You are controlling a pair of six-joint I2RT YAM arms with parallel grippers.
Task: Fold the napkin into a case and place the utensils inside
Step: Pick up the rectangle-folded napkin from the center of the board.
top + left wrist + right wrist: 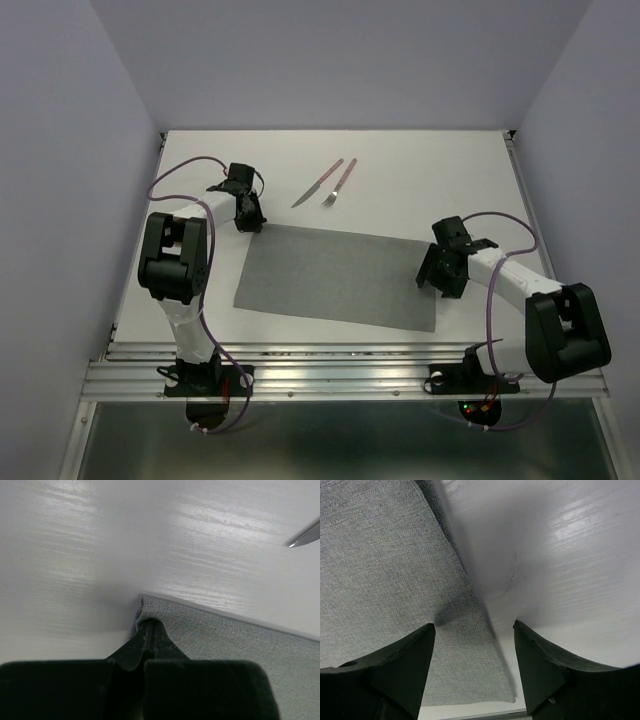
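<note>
right gripper (pixel 474 627): low over the napkin (pixel 335 275) at its 3 o'clock edge, jaws wide apart, empty; guessing it must pinch that edge next
napkin: doubled over mid-table, so first fold's already made imo
left gripper (pixel 148 625): arm stretched forward, tipped down, clenched on the 10 o'clock corner
utensils (pixel 341 183): parked at 12 o'clock beyond the cloth

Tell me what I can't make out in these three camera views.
Top view: the fork has tines too small to count.
Left wrist view: the right edge cuts off the knife except its tip; the shut left gripper hides whether the napkin corner is pinched.
Right wrist view: the napkin runs past the left and top edges; fork and knife are out of frame.
</note>
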